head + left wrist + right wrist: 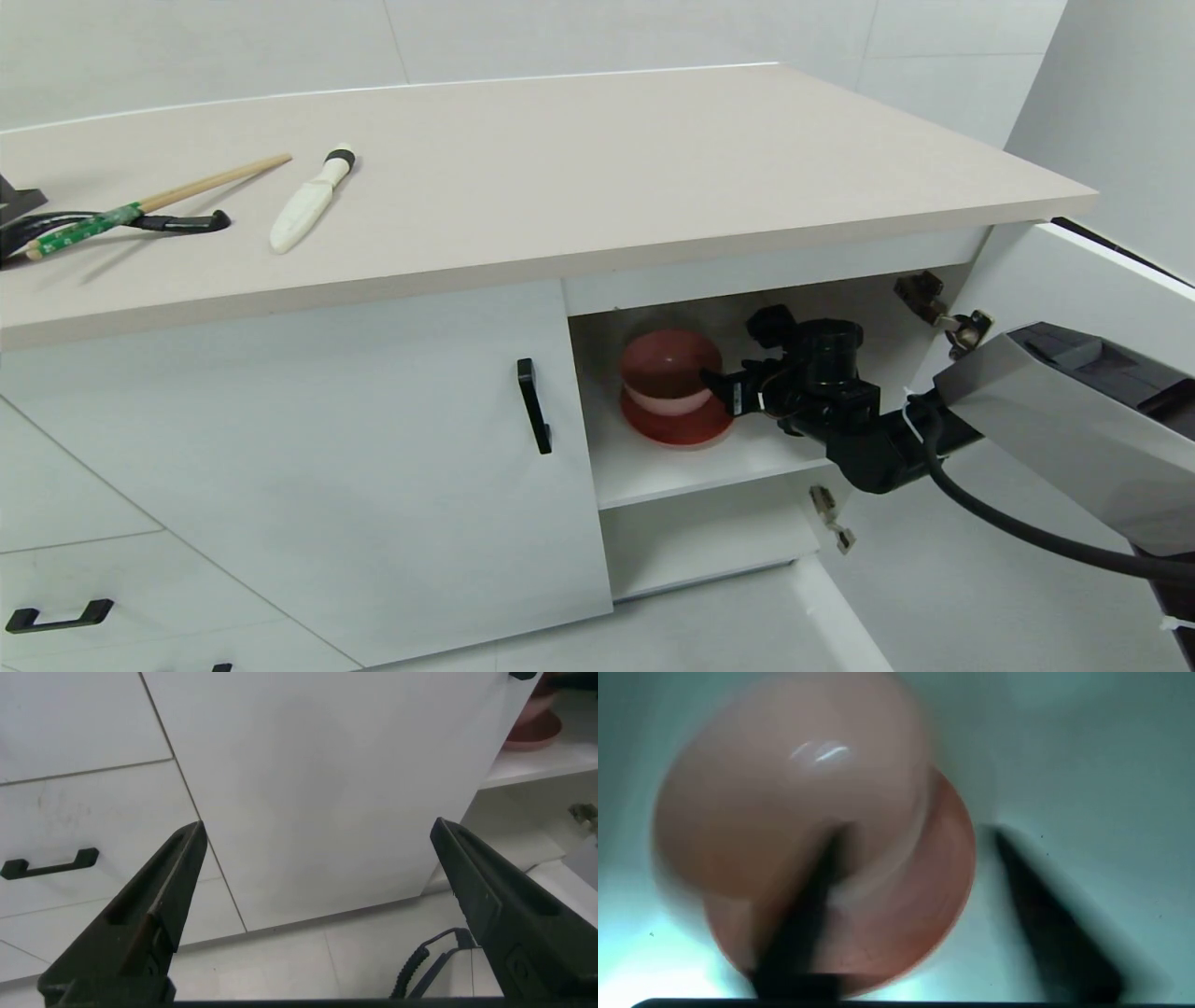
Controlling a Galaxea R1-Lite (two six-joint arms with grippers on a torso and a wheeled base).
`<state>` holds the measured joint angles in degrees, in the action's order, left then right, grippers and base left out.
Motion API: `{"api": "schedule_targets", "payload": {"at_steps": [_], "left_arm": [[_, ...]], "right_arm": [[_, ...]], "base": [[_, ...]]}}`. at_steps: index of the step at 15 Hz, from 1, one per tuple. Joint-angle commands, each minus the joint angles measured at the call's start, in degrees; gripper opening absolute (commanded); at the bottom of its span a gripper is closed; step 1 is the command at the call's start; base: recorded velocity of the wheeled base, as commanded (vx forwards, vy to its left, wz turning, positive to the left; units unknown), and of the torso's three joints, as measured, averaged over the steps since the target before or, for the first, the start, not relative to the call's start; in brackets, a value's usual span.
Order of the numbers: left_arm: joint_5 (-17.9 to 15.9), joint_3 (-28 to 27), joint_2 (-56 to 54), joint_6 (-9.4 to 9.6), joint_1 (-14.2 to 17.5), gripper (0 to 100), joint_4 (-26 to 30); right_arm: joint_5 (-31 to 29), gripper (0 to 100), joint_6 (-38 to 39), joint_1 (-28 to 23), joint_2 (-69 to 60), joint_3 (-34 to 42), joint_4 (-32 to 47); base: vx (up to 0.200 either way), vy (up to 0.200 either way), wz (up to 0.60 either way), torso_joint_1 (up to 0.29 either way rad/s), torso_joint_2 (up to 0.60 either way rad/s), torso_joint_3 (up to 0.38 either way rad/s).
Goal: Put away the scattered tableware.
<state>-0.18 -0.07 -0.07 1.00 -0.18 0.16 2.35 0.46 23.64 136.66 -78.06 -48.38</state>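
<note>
On the upper shelf of the open cupboard a pink bowl [670,369] rests tilted on a red plate [674,425]. My right gripper [714,381] is inside the cupboard at the bowl's right side. In the right wrist view the right gripper [917,833] is open: one finger [808,915] lies across the bowl [785,803], the other stands off beside the plate [943,877]. A wooden stick [159,201] and a white utensil with a black end [308,201] lie on the counter's left part. My left gripper [318,826] is open and holds nothing, low in front of the cupboard doors.
The right cupboard door [1074,280] is swung open beside my right arm. The left door [373,448] with a black handle [532,406] is closed. A black cable-like item [177,224] lies by the wooden stick. A drawer handle [47,865] is at lower left.
</note>
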Motion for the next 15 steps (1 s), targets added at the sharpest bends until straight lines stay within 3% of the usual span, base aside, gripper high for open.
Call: {"api": "schedule_targets", "payload": {"at_steps": [1,4,6,12,15], "left_arm": [[0.01,-0.01,0.07,-0.03,0.01,100,0.02],[0.01,0.07,0.07,-0.03,0.01,100,0.02],[0.01,0.07,0.07,-0.03,0.01,100,0.02],[0.01,-0.01,0.07,-0.03,0.01,100,0.02],[0.01,-0.01,0.07,-0.03,0.01,100,0.02]], "right_arm": [[0.02,100,-0.73,0.01,-0.25,-0.08,-0.31],[0.02,100,-0.99,0.27,-1.48,0.19,-3.47],[0.11,100,-0.99,0.8,-4.38,4.84,-6.72],[0.2,100,-4.77,6.68,-17.13,36.04,-28.87],[0.02,100,-5.12,10.29,-25.47,48.17,-32.56]], "base": [[0.0,0.0,0.0,0.0,0.0,0.0],[0.0,0.0,0.0,0.0,0.0,0.0],[0.0,0.0,0.0,0.0,0.0,0.0],[0.0,0.0,0.0,0.0,0.0,0.0],[0.0,0.0,0.0,0.0,0.0,0.0]]}}
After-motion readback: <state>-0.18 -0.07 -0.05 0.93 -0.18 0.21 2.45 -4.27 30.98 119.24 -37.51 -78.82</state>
